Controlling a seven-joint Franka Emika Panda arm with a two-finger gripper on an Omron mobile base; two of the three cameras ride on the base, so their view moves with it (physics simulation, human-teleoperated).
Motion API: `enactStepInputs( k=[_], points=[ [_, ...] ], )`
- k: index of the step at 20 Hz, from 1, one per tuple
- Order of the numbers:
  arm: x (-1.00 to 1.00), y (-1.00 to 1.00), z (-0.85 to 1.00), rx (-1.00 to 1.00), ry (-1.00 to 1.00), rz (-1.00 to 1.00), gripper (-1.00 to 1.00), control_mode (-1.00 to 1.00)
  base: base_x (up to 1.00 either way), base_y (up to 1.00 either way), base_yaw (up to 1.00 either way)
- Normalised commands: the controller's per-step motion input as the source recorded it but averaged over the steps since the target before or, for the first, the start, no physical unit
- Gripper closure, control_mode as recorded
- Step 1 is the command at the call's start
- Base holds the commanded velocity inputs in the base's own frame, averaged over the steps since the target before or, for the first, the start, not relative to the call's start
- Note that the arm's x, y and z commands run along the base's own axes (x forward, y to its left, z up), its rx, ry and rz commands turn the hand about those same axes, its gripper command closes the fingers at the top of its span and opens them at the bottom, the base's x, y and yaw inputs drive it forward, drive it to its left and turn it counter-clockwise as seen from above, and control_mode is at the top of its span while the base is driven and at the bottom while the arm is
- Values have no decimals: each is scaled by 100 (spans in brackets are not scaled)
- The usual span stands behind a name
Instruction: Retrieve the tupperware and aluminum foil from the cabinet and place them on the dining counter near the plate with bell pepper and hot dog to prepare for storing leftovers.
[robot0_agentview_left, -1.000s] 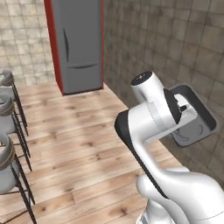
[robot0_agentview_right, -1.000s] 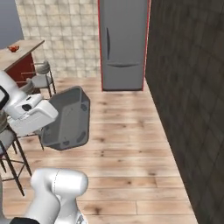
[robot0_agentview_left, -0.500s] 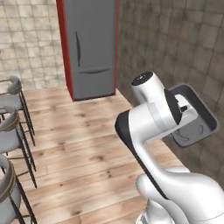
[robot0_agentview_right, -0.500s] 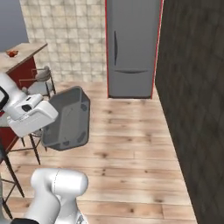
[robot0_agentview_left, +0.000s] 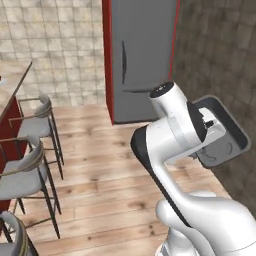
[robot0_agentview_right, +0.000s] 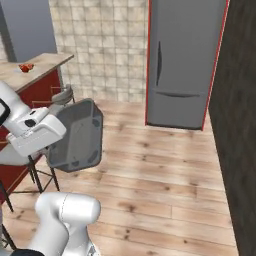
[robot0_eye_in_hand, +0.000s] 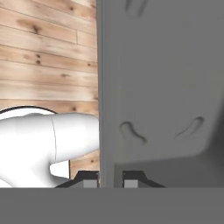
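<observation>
Tupperware (robot0_eye_in_hand: 166, 87) rim clamped between end effector (robot0_eye_in_hand: 110, 179) fingertips.

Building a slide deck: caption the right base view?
Gripper carries the dark grey tupperware toward the dining counter, past a grey fridge.

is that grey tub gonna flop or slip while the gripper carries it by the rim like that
The tupperware probably stays stiff: it hangs on edge from the gripper without visibly sagging. It looks empty, so likely light. Held by one thin wall with fingertips either side, the smooth plastic might pivot or slip if the base jolts.
</observation>
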Motion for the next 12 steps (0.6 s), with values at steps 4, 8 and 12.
enactStepInputs(
  k=[4, 8, 12],
  points=[
    [0, 0, 0, 0, 0, 0, 100, 100, 100, -12, 41],
    [0, 0, 0, 0, 0, 0, 100, 100, 100, -17, 45],
    [0, 0, 0, 0, 0, 0, 100, 100, 100, -42, 44]
  ],
)
